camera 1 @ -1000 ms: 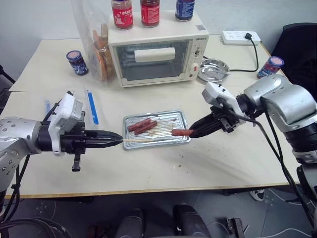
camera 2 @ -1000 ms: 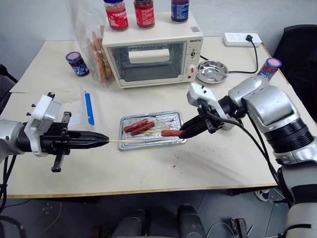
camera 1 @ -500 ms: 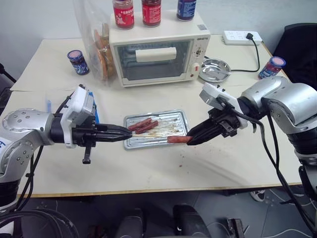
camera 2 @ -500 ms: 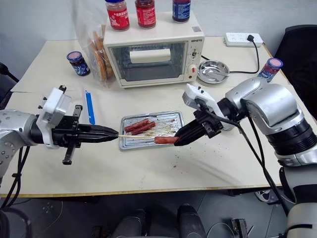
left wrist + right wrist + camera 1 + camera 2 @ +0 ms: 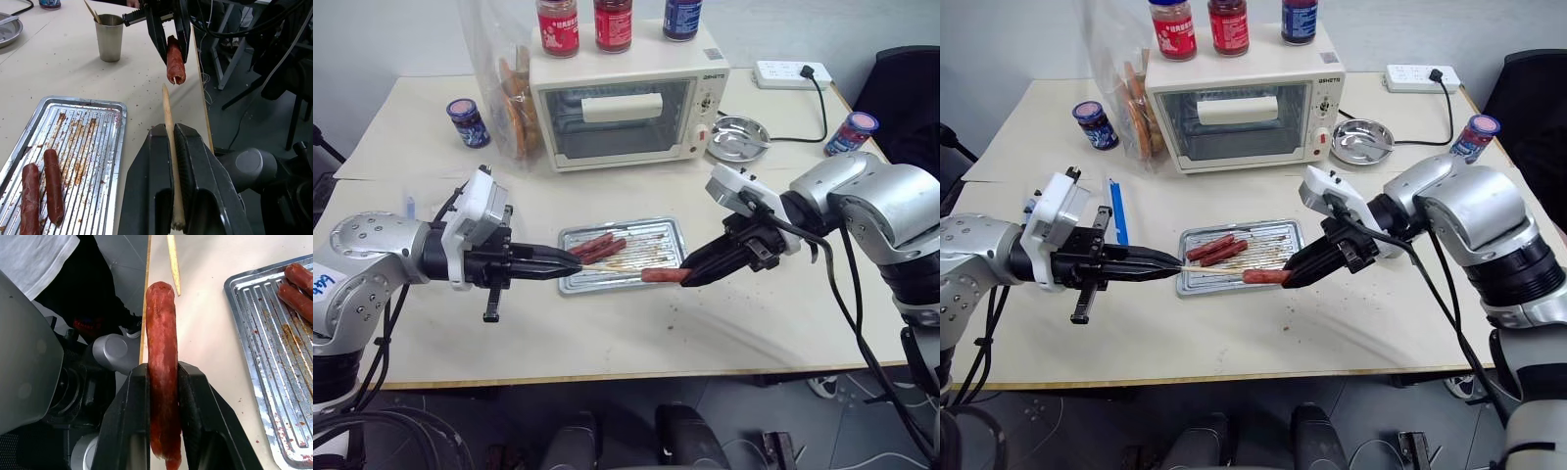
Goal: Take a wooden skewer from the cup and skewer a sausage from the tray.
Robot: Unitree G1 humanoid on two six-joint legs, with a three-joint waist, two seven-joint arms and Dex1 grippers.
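My left gripper (image 5: 574, 263) is shut on a wooden skewer (image 5: 168, 115), which sticks out level towards the right. Its tip stops just short of the sausage (image 5: 660, 275). That reddish-brown sausage (image 5: 162, 357) is pinched lengthwise in my shut right gripper (image 5: 689, 275), a little above the tray's front right corner, end-on to the skewer tip (image 5: 172, 259). The silver ribbed tray (image 5: 671, 235) holds two more sausages (image 5: 597, 247) side by side at its left end. The grey metal cup (image 5: 108, 36), with more skewers in it, stands on the table beyond the held sausage in the left wrist view.
A white toaster oven (image 5: 625, 108) with three jars on top stands behind the tray. A shiny steel dish (image 5: 736, 137) and a power strip (image 5: 789, 71) lie to its right. A blue pen (image 5: 1116, 212), a small jar (image 5: 467, 121) and a bag of biscuits (image 5: 509, 103) are on the left.
My left gripper has carried the skewer rightward, so its tip is now closer to the sausage. The right gripper and its sausage have moved a little left and towards the front.
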